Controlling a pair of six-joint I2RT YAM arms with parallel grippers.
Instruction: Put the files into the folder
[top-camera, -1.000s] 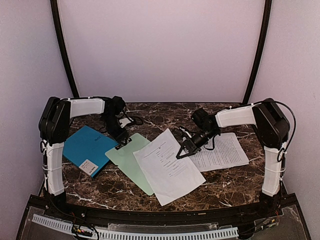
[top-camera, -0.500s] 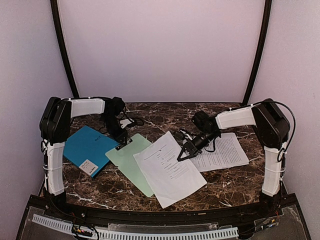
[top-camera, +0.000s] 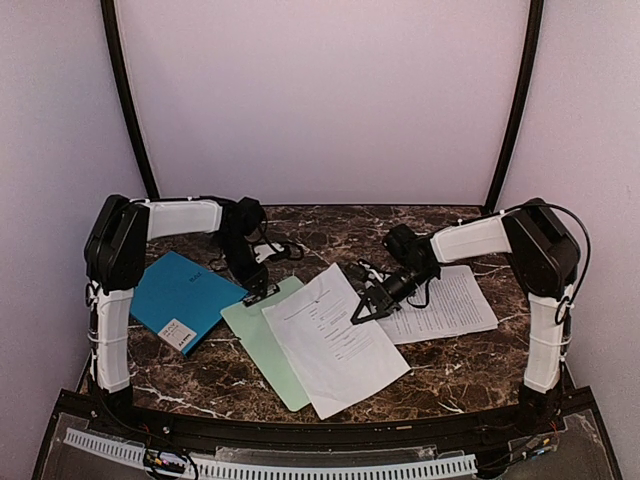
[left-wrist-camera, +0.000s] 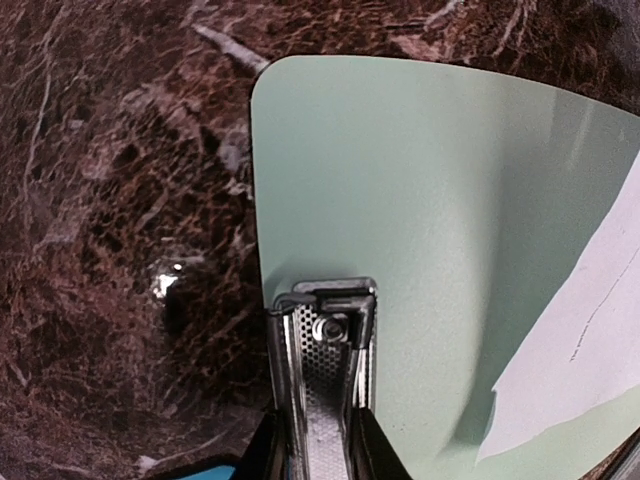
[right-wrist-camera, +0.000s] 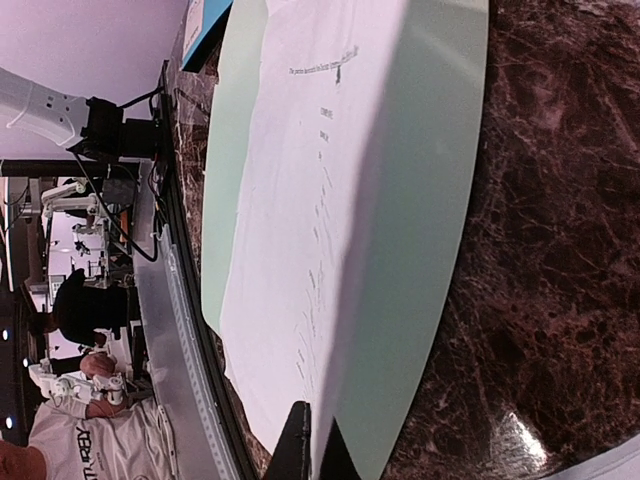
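The left claw (left-wrist-camera: 318, 448) is squeezing the clipboard's (left-wrist-camera: 430, 200) metal clip (left-wrist-camera: 322, 370) — jaws drawn narrow on either side of it. The right claw (top-camera: 363, 311) is sitting fully closed, tips at the right edge of the front sheet (top-camera: 335, 345); whether paper is pinched, I can't tell. That sheet is lying across the clipboard, the other sheet (top-camera: 455, 300) is lying just right of it, and the folder (top-camera: 180, 292) is lying closed — just left of the clipboard.

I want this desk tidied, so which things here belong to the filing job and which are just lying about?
For the job: front sheet, back sheet, green clipboard.
Lying about: teal folder.
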